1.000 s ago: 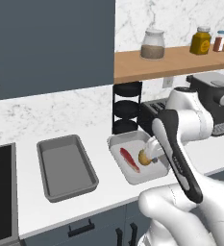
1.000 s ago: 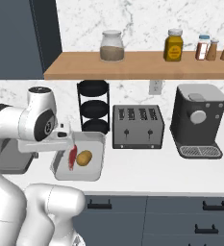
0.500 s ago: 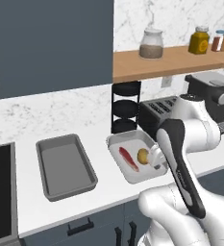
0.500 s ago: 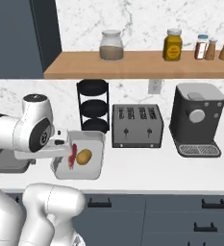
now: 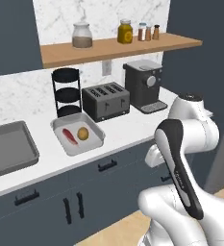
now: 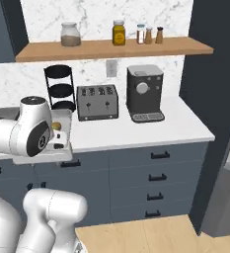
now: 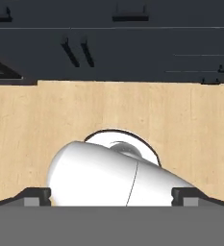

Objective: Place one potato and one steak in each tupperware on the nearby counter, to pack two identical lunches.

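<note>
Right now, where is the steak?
In the left base view, the steak lies in the right-hand tupperware on the counter, just left of the potato and in front of the black tiered rack.

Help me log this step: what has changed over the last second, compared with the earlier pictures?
The base has backed away and turned right, so the whole view shifted. The arm has pulled off the counter; the open, empty gripper now points at the wooden floor. One tupperware keeps its steak and potato; the other tupperware stays empty.
</note>
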